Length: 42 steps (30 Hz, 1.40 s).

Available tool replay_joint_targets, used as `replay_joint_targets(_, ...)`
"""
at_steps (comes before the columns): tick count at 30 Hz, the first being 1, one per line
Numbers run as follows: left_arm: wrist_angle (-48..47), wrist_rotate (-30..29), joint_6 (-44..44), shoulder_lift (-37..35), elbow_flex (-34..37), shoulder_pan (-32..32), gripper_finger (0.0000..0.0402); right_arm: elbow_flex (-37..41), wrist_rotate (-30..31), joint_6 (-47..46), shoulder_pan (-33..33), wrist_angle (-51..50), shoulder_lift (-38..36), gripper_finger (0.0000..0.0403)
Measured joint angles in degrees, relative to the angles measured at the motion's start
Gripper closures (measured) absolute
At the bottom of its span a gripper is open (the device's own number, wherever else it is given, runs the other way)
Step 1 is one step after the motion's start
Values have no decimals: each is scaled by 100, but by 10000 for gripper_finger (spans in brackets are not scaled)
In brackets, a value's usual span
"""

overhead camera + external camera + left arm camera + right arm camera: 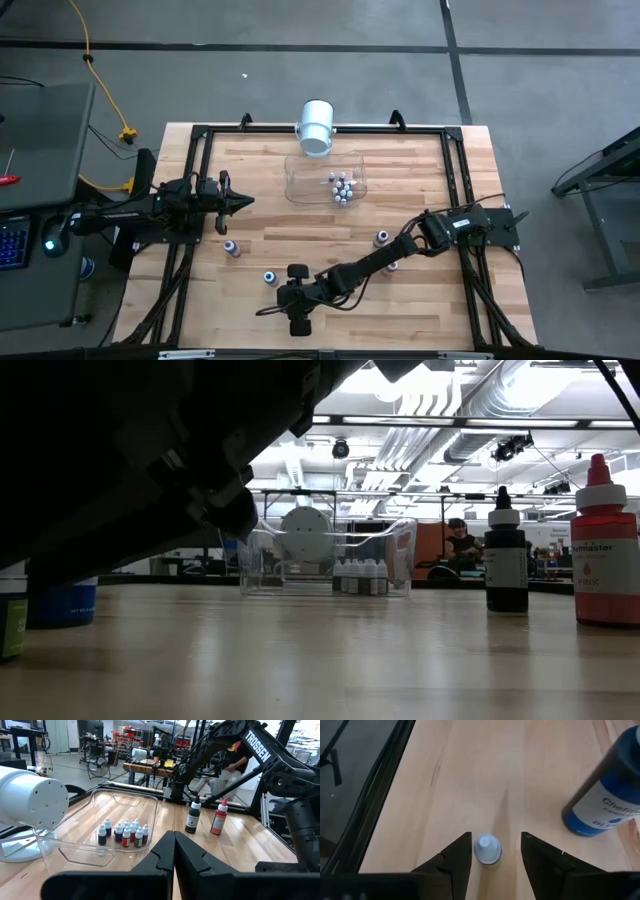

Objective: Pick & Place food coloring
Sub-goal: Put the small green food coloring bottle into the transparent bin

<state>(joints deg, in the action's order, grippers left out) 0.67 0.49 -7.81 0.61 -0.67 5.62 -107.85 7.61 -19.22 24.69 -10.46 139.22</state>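
Wooden desk (330, 225), framed by black rails on all sides. Right gripper (491, 851) low near the front edge, jaws standing apart either side of a small white-capped food coloring bottle (487, 849) (not yet touching it, as far as the wrist view shows). Step in hand judged as the grasp; next move calls for closing squarely on the cap without tipping it, then a lift and carry to the clear tub (300, 178) at the rear, where a cluster of small bottles (340, 187) already sits. Blue-labelled bottle (605, 795) near on one side; frame rail close on the other, so little room there. Loose bottles also noted at mid-desk: one (232, 247), another (270, 277), another (381, 238). White cylinder (316, 127) just behind the tub. Left gripper (240, 201) parked at the left side, jaws shut and empty. Open boards between grasp point and tub; carry path appears clear.
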Motion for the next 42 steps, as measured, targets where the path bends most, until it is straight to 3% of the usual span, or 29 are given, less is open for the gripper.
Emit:
replay_joint_targets(25, 0, 0, 1, -1, 0, 0, 401, -9, -71, 2, 7, 11, -13, 342)
replay_joint_targets(32, 0, 0, 0, -1, 0, 0, 401, -9, 79, 22, 7, 144, -141, 350)
replay_joint_targets(42, 0, 0, 1, -1, 0, 1, 401, -9, 741, 26, -80, -1389, -1195, 352)
